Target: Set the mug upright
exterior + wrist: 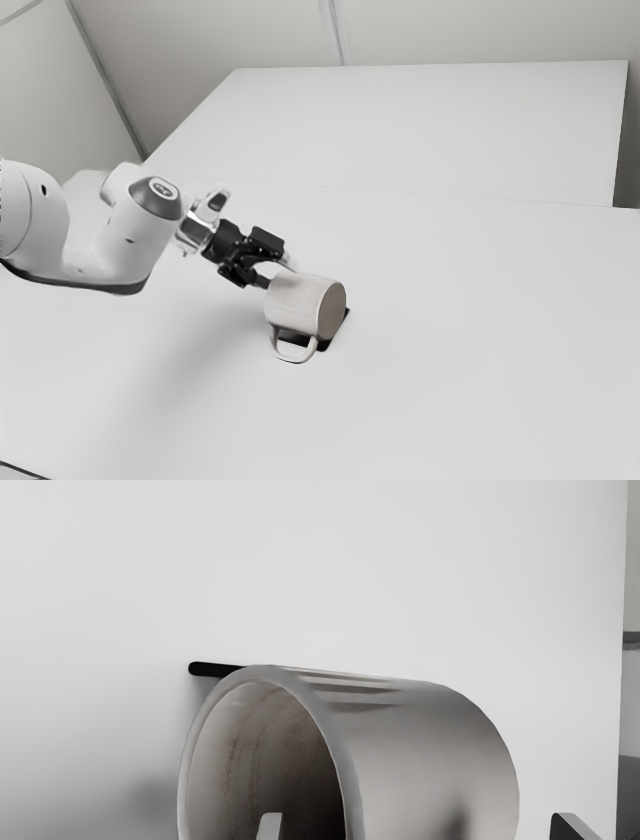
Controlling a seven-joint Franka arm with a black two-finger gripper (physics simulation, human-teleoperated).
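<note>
The ceramic mug [292, 303] lies on its side on the white worktop [470, 330], about in the middle of the exterior view. Its mouth is turned to the exterior view's left, toward the robot arm [140, 225], and its base is turned to the exterior view's right. The handle [293, 356] points to the near side and low. A flat black thing [215, 669] is partly hidden by the mug; what it is, one cannot tell.

The jaws [419, 827] are spread widely and pinch nothing. In the wrist view, one fingertip [270, 826] appears across the open mouth, while the other stands outside the mug's body, at its far side in the scene, with a gap to it. Whether the first tip is already within the mouth or only in front of it, the pictures do not settle.

The mug is not upright, so the task is not fulfilled as things lie. The step in hand seems to be the taking of a hold, probably on the wall of the mug near the rim [352, 780]. The next move would ask to bring the wall well between the two fingers and to close them on it. Afterwards, the mug should be raised a little and turned until the mouth looks upward and the base can sit flat.
</note>
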